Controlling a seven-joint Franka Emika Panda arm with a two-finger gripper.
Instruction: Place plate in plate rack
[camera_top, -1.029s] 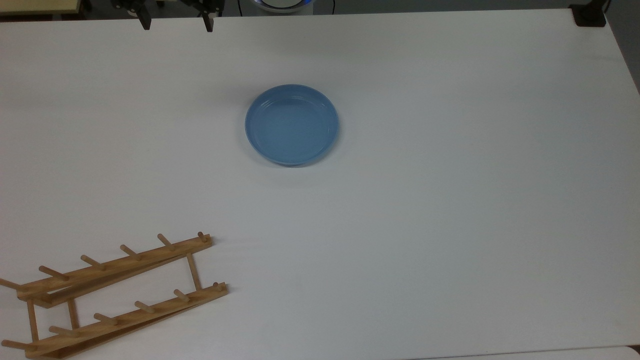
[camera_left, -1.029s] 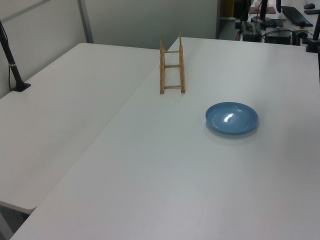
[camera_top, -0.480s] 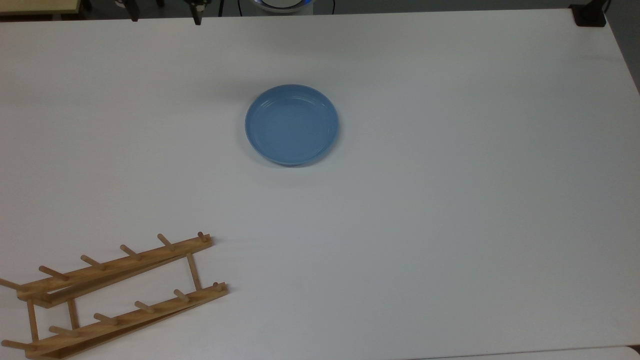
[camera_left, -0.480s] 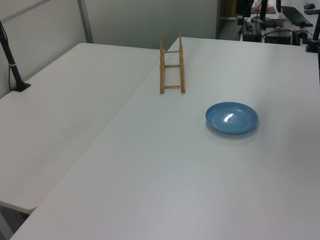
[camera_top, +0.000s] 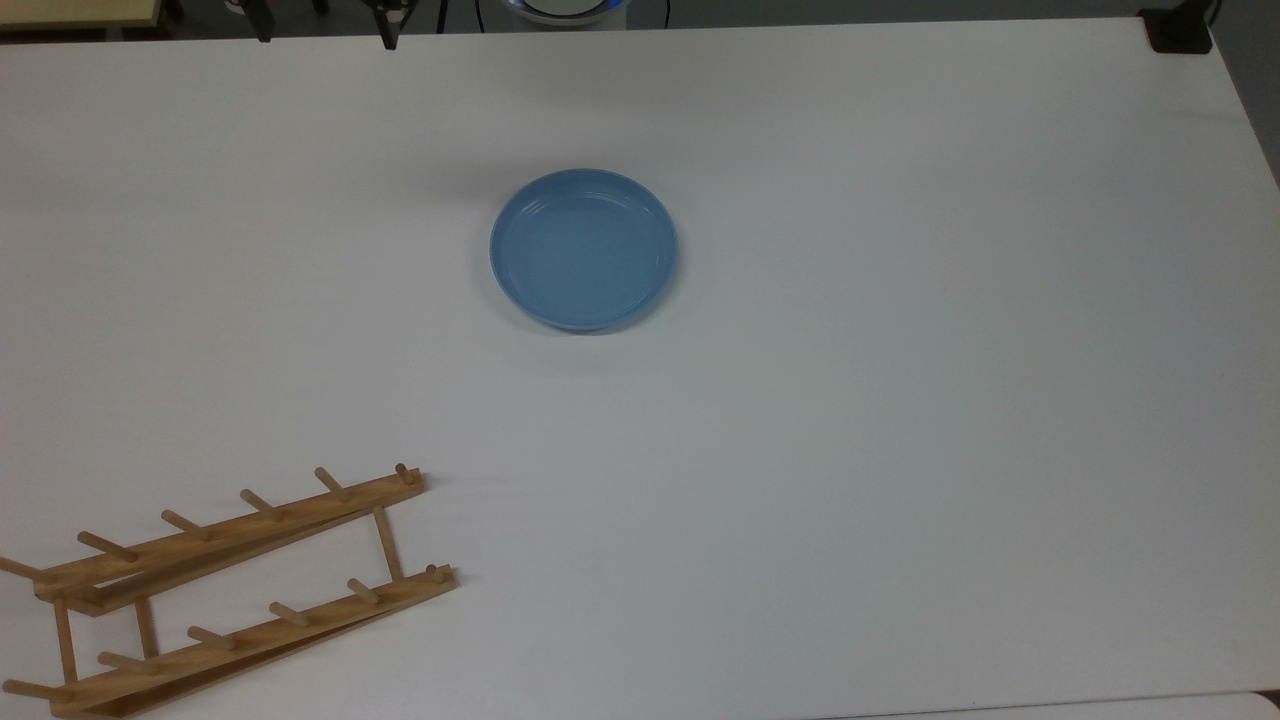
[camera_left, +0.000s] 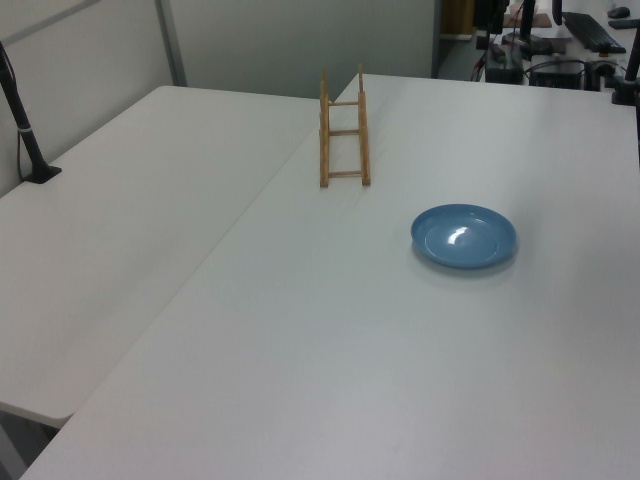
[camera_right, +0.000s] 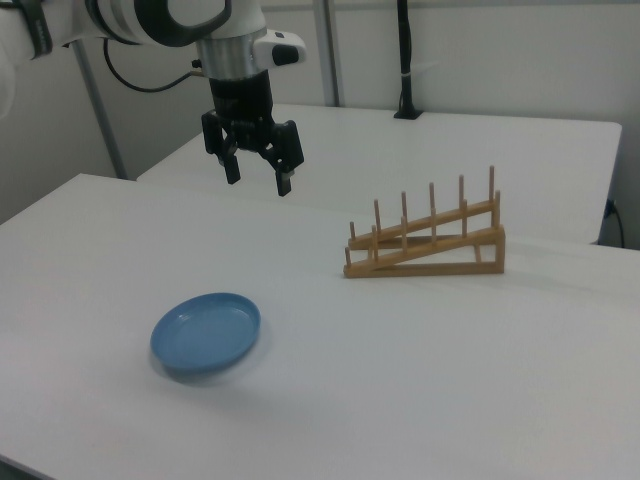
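- Light-blue and shallow, the plate (camera_top: 583, 249) lies flat on the white table (camera_top: 900, 400), rim up, touching nothing else.
- Wooden and pegged, the plate rack (camera_top: 225, 585) stands well apart from the plate, at the top view's lower left corner; in the right view the plate rack (camera_right: 428, 241) is at the right and the plate (camera_right: 206, 335) at the lower left.
- Black jaws of the gripper (camera_right: 258, 179) hang in the air above the table, pointing downward, clearly above and behind the plate in the right view.
- From the jaws, the plate lies downward and toward the right view's near edge, a little to the right view's left; the coming reach probably has to drop and come forward onto the rim.
- Being round, the plate offers no long axis, so any stretch of raised rim looks equally usable for a pinch.
- Spread apart and empty, the jaws hold nothing and touch nothing.
- My judgement is that the task is at its start: the plate is not yet grasped and the rack's slots hold nothing.
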